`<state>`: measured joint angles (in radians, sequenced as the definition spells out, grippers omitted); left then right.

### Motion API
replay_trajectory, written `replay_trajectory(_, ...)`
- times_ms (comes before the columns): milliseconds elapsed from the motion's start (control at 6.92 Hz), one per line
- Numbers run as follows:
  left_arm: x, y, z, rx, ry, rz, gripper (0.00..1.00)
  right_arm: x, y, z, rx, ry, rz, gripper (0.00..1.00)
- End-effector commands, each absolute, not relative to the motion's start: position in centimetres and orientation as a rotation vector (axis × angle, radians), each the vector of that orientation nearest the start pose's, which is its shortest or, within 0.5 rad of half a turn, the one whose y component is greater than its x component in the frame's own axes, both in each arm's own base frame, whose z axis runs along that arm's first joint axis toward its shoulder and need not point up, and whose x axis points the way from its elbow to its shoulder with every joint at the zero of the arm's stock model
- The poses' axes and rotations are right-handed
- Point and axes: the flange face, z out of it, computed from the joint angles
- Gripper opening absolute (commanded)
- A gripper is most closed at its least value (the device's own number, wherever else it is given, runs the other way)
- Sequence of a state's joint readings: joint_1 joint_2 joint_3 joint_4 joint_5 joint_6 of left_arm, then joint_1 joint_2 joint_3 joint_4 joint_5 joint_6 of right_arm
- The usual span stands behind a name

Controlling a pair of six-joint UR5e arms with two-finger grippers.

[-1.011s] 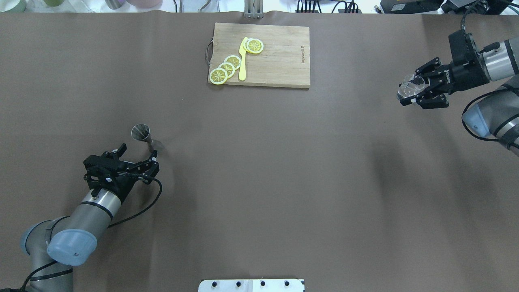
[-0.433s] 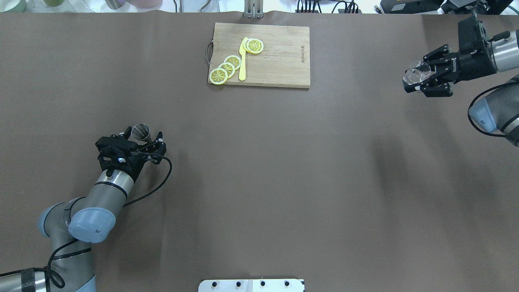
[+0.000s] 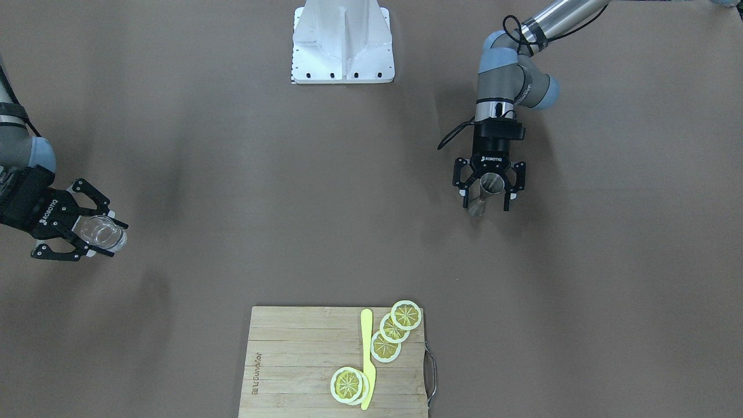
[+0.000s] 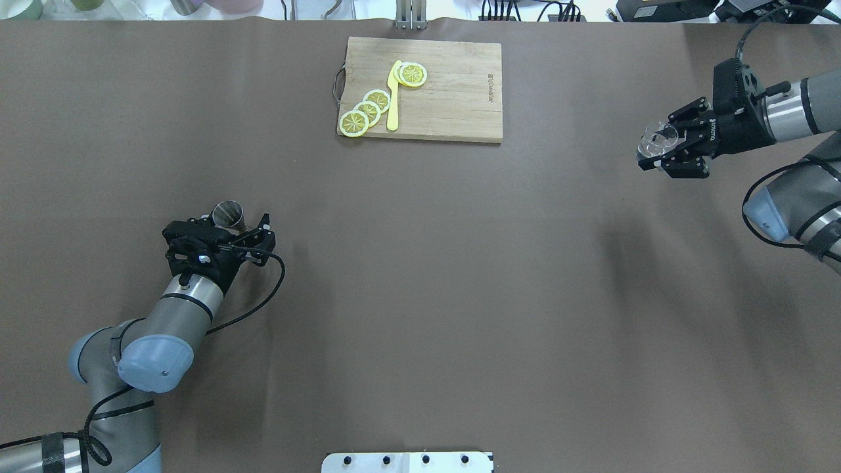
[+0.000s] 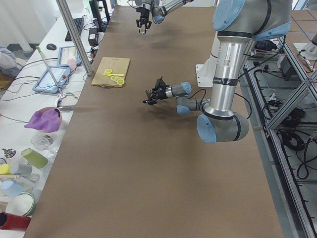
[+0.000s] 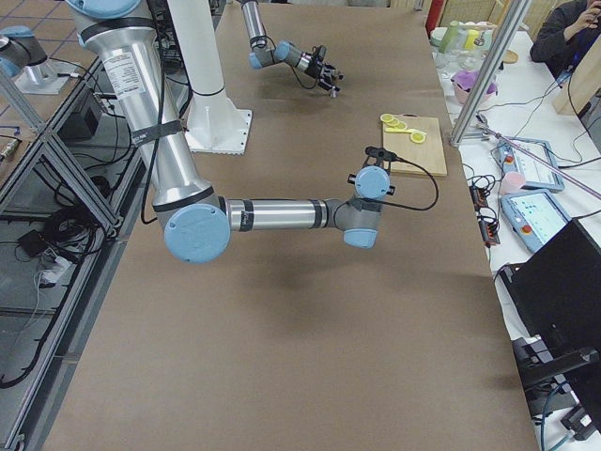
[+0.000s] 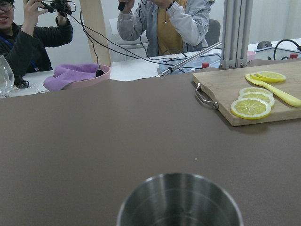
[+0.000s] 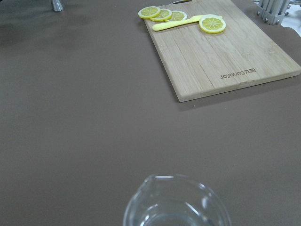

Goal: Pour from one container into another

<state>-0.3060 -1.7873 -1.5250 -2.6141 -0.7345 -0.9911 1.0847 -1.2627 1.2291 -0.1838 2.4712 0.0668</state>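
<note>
Here, my left tool (image 3: pixel 486 206) is sitting low over the table (image 4: pixel 420 263) with its fingers spread wide, one on each side of the steel jigger (image 3: pixel 491 184) and neither one pressing on it. The jigger is standing upright on the table in the near-left part, well apart from everything else. It is looking like a shiny hourglass: an open cup on top, a narrow waist, and a smaller flared foot below. My right tool (image 3: pixel 116 239) is gripping a clear glass cup (image 3: pixel 103 232) and carrying it above the table at the far right end. The cup is showing a thin rim with a small pouring lip.

Much is hiding from me. My left wrist camera is catching only the jigger's rim and the top of its wall; the rest is running off the lower edge. From overhead, my left tool is covering the jigger's waist and foot. My right wrist camera is cutting the glass off just below its rim, and I cannot tell whether anything is inside it. A wooden cutting board (image 4: pixel 453 92) is lying at the far middle of the table, bearing lemon slices (image 4: pixel 355 123) and a yellow knife (image 4: pixel 393 98).
</note>
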Motion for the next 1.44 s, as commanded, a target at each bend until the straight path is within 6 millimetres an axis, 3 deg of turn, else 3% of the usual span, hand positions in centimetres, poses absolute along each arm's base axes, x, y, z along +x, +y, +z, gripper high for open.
replay_trajectory(0, 48.4, -36.8, 44.2, 1.136, 0.710, -0.271, 0.82, -21.3, -55.9, 49.3, 1.053, -1.083, -0.928, 0.00)
replay_trajectory(289, 48.7, -36.3, 43.9, 1.135, 0.727, -0.270, 0.73, -19.7, -56.5, 47.6, 1.069, -1.079, -0.916, 0.00)
replay_trajectory(722, 49.2, -34.7, 42.5, 1.135, 0.766, -0.263, 0.66, -18.7, -55.9, 38.8, 1.039, -1.072, -0.893, 0.00)
replay_trajectory(867, 48.6, -34.4, 43.0, 1.134, 0.761, -0.259, 0.62, -18.2, -55.4, 36.7, 1.041, -1.069, -0.890, 0.00)
replay_trajectory(1156, 47.8, -34.2, 44.2, 1.130, 0.741, -0.247, 0.41, -18.3, -52.0, 29.6, 1.046, -1.086, -0.919, 0.00)
replay_trajectory(1300, 47.7, -34.2, 44.6, 1.128, 0.733, -0.243, 0.40, -18.8, -50.1, 27.3, 1.049, -1.101, -0.942, 0.00)
